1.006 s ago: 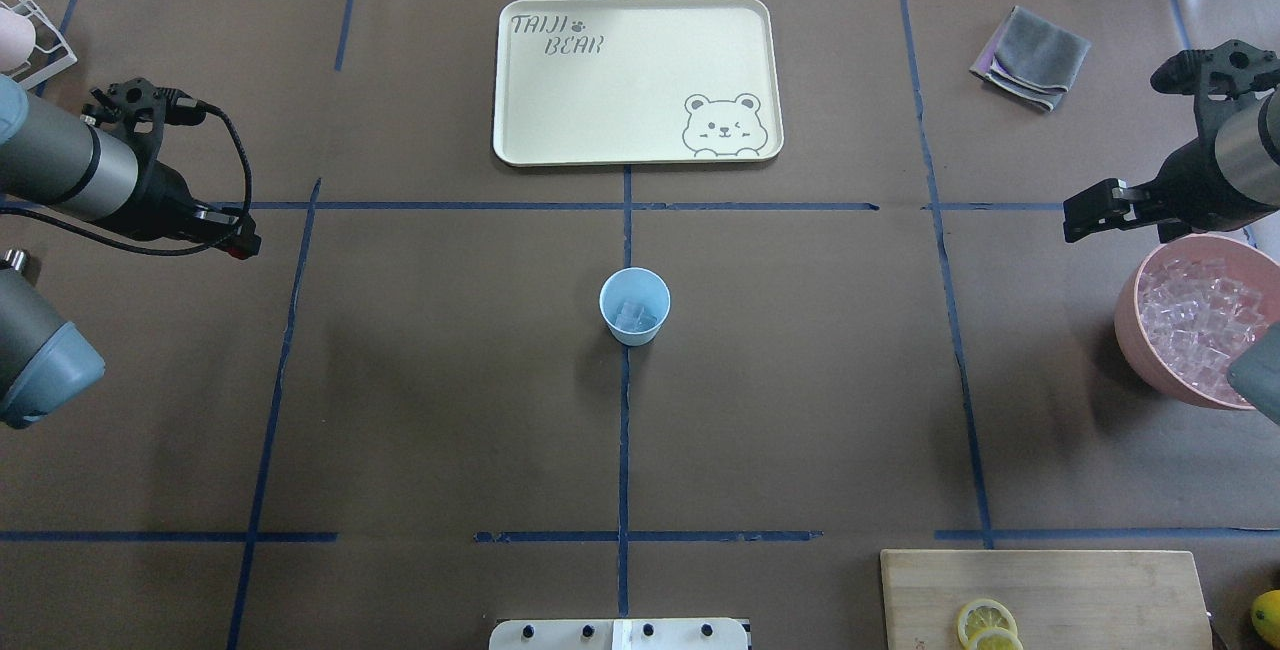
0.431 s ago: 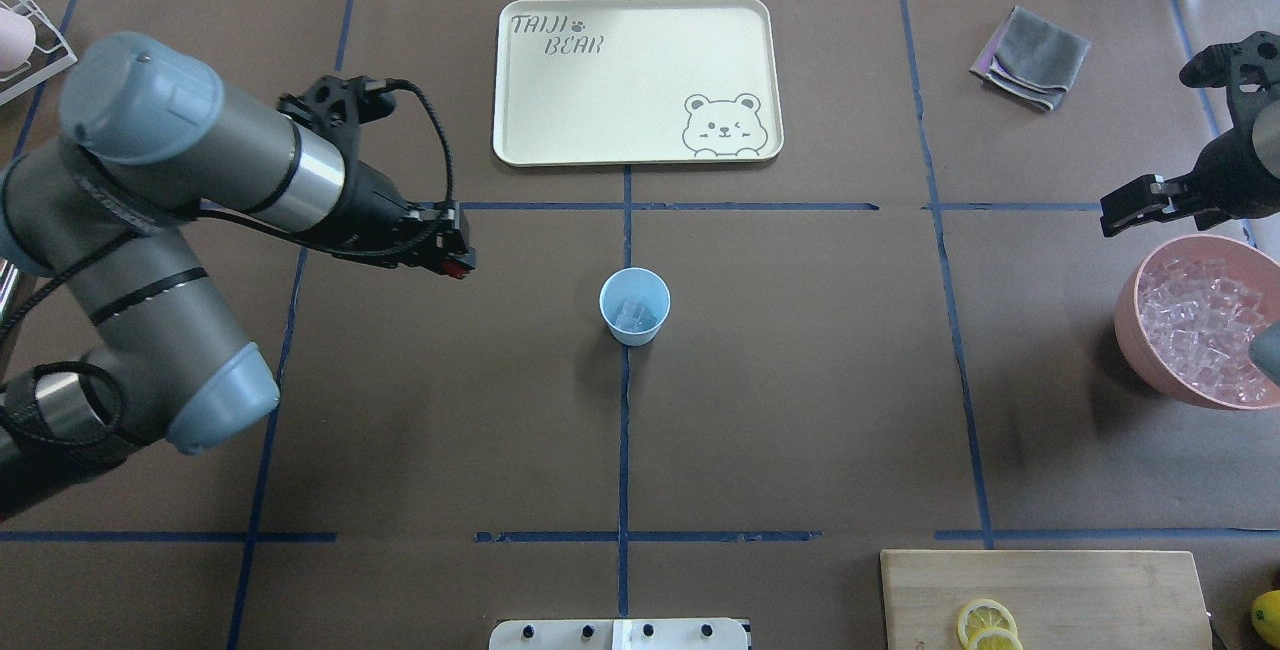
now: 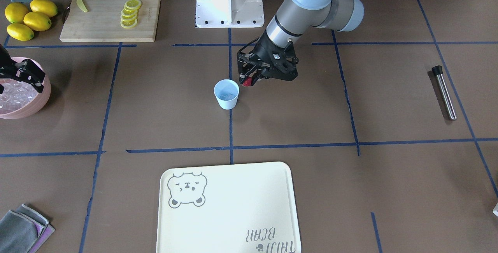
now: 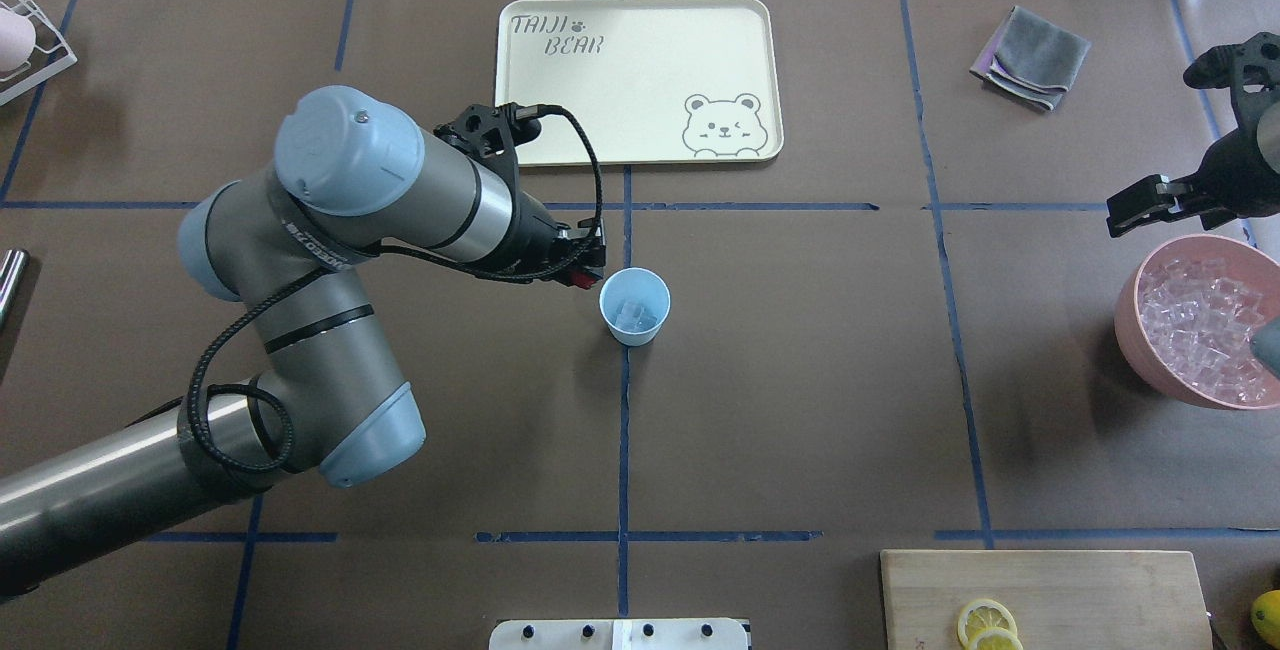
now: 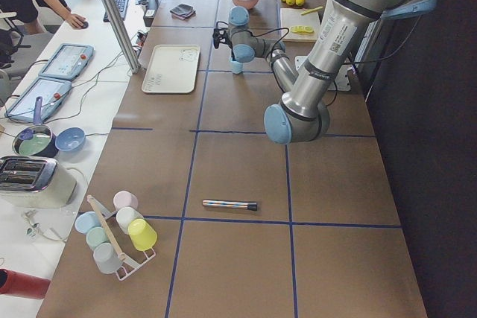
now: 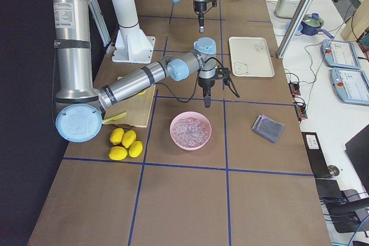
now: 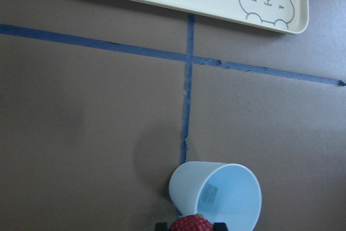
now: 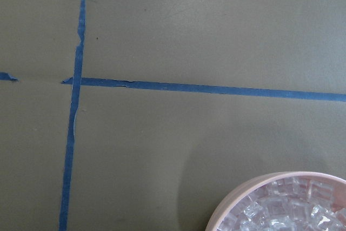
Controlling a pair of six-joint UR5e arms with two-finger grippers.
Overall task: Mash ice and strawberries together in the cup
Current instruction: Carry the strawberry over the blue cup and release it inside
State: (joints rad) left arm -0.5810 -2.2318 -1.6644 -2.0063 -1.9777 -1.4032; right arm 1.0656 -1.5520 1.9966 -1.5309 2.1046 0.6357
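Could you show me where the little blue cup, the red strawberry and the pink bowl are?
cup (image 3: pixel 226 103): front-facing view, on its outer wall below the rim.
strawberry (image 7: pixel 187 224): left wrist view, on its red surface at the picture's bottom edge.
pink bowl (image 3: pixel 23 112): front-facing view, on its outer wall.

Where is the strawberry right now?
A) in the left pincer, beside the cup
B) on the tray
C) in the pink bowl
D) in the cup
A: the red strawberry sits in the left pincer just outside the rim of the cup, which holds only ice.
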